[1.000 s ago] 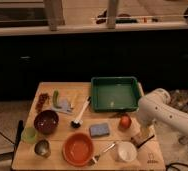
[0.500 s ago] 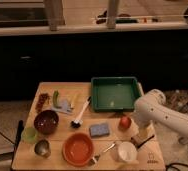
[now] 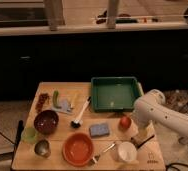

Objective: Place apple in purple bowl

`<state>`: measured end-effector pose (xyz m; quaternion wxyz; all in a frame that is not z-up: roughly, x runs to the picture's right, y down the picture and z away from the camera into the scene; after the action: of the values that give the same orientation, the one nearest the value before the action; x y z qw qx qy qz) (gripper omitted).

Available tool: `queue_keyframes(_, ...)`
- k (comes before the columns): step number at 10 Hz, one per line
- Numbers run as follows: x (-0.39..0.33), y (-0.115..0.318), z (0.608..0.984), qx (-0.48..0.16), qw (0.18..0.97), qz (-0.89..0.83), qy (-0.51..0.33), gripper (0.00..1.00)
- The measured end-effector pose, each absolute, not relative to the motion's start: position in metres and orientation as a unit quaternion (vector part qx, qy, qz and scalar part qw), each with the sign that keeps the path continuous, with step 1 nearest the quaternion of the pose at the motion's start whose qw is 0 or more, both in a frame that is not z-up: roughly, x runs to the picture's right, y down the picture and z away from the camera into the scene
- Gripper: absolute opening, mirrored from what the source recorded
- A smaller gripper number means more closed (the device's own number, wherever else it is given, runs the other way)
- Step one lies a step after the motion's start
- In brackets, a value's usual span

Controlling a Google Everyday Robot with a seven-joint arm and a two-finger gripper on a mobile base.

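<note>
The green tray (image 3: 114, 93) sits at the back of the wooden table (image 3: 62, 161). The apple (image 3: 125, 121) lies on the table just in front of the tray's right corner. The purple bowl (image 3: 46, 121) is in front of the tray too, but far off to its left. The white arm (image 3: 157, 107) bends down by the tray's right side. The gripper (image 3: 137, 141) is low, a bit further from the tray than the apple. I cannot tell how wide it is open, but it holds nothing.
</note>
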<state>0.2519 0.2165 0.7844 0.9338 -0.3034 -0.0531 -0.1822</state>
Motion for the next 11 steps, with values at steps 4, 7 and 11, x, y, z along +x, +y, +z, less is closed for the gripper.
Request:
queue_keyframes(4,0.242,0.212,0.791,-0.301,0.926,-0.212,-0.087,0.80)
queue_keyframes(7,0.229,0.204,0.798,-0.303,0.916,-0.240,-0.104,0.80)
queue_keyframes(11,0.214,0.200,0.810,-0.308,0.905,-0.269,-0.119,0.80)
